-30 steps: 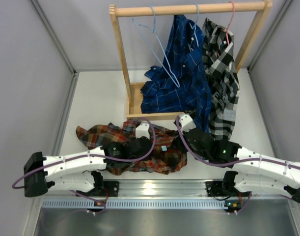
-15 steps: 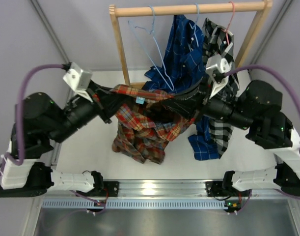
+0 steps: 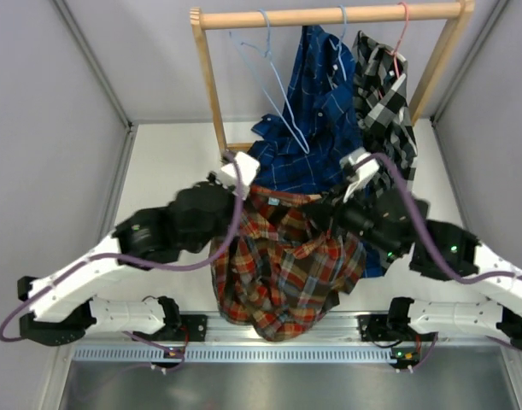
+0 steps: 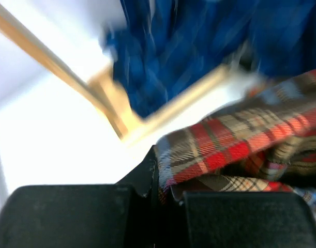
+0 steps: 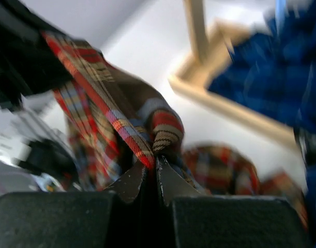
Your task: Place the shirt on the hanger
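Swinging the lifted shirt down to spread it on the table is the step in hand: the left gripper (image 4: 156,173) and right gripper (image 5: 153,161) each pinch tight on a fold of the red-orange plaid shirt (image 3: 286,265), which hangs between them above the table. Next, I judge, it must be laid down spread out on the table.

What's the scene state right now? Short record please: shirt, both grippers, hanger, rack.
shirt: red plaid, lifted between both arms, drapes down in front of the rack
left gripper: shut on the shirt's edge
right gripper: shut on a fold of the shirt
hanger: light-blue wire, bare, hangs tilted from the rack
rack, other items: navy shirt, black-and-white shirt
progress: shirt not yet on hanger
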Tool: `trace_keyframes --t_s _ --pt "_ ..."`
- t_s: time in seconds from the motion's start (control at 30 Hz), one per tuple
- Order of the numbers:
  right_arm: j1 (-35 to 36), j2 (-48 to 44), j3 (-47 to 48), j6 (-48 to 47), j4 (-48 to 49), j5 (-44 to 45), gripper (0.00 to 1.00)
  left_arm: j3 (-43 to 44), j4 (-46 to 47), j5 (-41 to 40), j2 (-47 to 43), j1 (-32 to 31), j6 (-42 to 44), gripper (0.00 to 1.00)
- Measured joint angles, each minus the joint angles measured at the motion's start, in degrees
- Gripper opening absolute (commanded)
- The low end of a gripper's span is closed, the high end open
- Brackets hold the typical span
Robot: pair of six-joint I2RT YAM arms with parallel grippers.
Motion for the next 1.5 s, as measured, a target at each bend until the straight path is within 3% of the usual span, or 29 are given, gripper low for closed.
trace_keyframes --t_s 0.07,0.13,0.2,0.23,0.3,0.33,0.43,0.67,0.93,1.0,1.03,1.07,1.1,1.17,1.2,1.4,1.5 --pt "0.07 -2.97 -10.58 4.09 0.57 4.15 0.0 -10.38 1.9 3.8 0.42 5.05 -4.81 0.0" --pt "0.2 -4.44 -20.24 8.24 2.4 6.38 0.0 -19.5 4.83 12.52 1.57 11.26 -8.76 0.0" --pt "0.26 -5.07 -27.39 11.8 4.44 7.3 0.14 -25.73 7.72 20.2 3.17 14.8 -11.85 0.0" --pt "0.31 -6.01 -29.97 12.66 4.66 7.56 0.27 -27.89 8.79 22.4 3.3 15.45 -12.94 0.0" --pt "0.31 -9.05 -33.4 12.46 3.74 7.8 0.37 -31.12 9.9 24.63 2.78 17.27 -15.3 0.0" --pt "0.31 -11.02 -34.53 11.67 3.1 7.67 0.49 -32.0 10.47 25.59 2.4 18.18 -16.39 0.0" --pt "0.26 -15.02 -34.47 7.65 3.08 5.75 0.71 -32.54 12.04 28.24 1.31 19.67 -18.08 0.0" --pt "0.26 -11.78 -27.45 -7.17 3.91 -1.11 0.77 -32.54 14.62 37.86 -4.09 19.67 -19.02 0.0" --pt "0.2 5.79 -21.62 -21.24 6.78 -2.82 0.69 -32.63 14.69 43.34 -6.56 19.67 -19.69 0.0" --pt "0.2 8.9 -21.11 -23.43 7.52 -3.08 0.61 -32.65 14.67 43.95 -6.58 19.67 -19.69 0.0" --pt "0.13 10.32 -21.03 -24.48 8.44 -3.17 0.16 -32.65 14.67 44.24 -6.62 19.67 -19.71 0.0" --pt "-0.04 11.67 -20.87 -25.75 8.98 -3.28 0.0 -32.65 14.64 44.39 -6.69 19.67 -19.69 0.0" --pt "-0.35 12.74 -20.81 -26.14 9.53 -3.48 0.0 -32.65 14.64 44.46 -6.82 19.67 -19.69 0.07" --pt "-1.16 13.94 -20.79 -26.4 10.73 -3.06 0.0 -32.65 14.47 43.43 -7.19 19.65 -19.41 0.84" --pt "-1.79 14.03 -20.79 -26.25 10.91 -2.62 0.0 -32.54 14.03 42.23 -7.43 19.65 -19.65 0.98" --pt "-12.07 10.97 -20.79 -22.23 10.58 -1.73 0.0 -32.28 7.37 23.08 -13.57 19.56 -25.11 0.98" --pt "-18.51 7.3 -21.0 -19.74 10.4 -3.37 0.0 -34.38 6.27 18.18 -18.91 19.65 -30.08 0.98"
